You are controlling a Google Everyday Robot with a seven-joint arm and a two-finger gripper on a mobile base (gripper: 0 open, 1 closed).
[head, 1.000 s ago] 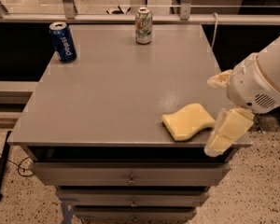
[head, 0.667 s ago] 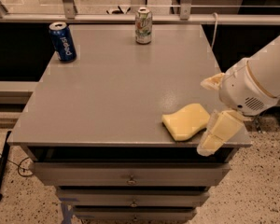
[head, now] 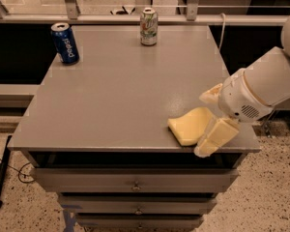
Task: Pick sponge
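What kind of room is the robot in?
Probably a robot test lab: a grey drawer cabinet, a speckled hard floor, and a Pepsi can set out like props. The gripper sits open around the sponge near the cabinet's front edge.

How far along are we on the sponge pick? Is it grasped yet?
Done: the approach. The gripper sits at the near right corner of the grey table, with its fingers open on either side of the right end of the pale yellow wavy-edged foam sponge. In hand: lining up the grasp. Left: closing on the sponge and lifting it. It lies flat on the tabletop, not yet grasped.
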